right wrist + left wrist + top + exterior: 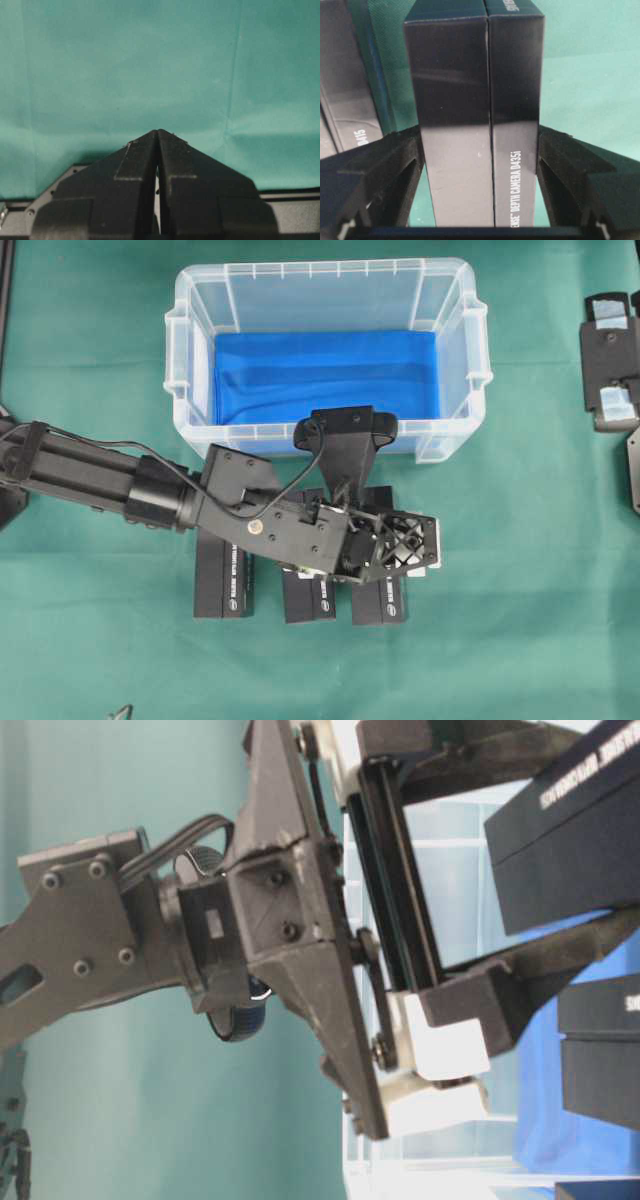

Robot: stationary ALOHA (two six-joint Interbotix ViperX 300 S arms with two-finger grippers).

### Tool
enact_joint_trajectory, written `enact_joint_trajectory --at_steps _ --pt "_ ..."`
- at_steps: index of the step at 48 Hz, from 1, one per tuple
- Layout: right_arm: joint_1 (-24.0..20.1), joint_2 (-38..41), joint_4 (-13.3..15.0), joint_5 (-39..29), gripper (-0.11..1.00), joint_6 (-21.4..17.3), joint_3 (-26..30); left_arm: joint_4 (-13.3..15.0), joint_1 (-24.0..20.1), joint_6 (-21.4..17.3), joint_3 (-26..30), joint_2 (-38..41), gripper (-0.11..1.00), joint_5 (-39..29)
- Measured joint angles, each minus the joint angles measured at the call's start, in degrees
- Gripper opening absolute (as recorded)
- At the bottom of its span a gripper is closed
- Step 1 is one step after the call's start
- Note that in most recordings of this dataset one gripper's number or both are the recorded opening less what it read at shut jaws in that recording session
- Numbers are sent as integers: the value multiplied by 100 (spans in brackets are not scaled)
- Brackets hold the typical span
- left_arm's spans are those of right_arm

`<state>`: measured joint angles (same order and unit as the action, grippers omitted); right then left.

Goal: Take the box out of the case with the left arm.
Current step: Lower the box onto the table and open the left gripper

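The case (180,340) is a clear bin with a blue lining (320,375); nothing lies in it. My left gripper (388,562) hangs over the green table just in front of the case and is shut on a black box (470,100) marked "DEPTH CAMERA D435i". Its fingers (395,160) press both long sides of the box. In the table-level view the held box (570,830) is tilted and off the table. My right gripper (158,134) is shut and empty over bare green cloth, at the right edge of the overhead view (610,360).
Two more black boxes (222,580) (308,598) lie side by side on the green cloth left of the held one, partly under the left arm (90,475). One shows at the left of the left wrist view (345,95).
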<state>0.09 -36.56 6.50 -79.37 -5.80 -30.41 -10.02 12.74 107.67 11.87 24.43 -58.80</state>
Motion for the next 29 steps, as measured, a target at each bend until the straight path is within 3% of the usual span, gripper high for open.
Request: enact_joint_trajectory --at_steps 15,21,29 --pt "0 0 0 -9 0 0 0 0 9 0 0 0 65 35" --pt "0 0 0 -9 0 0 0 0 0 9 9 0 83 44" --pt "0 -9 0 -9 0 0 0 0 0 9 9 -9 82 53"
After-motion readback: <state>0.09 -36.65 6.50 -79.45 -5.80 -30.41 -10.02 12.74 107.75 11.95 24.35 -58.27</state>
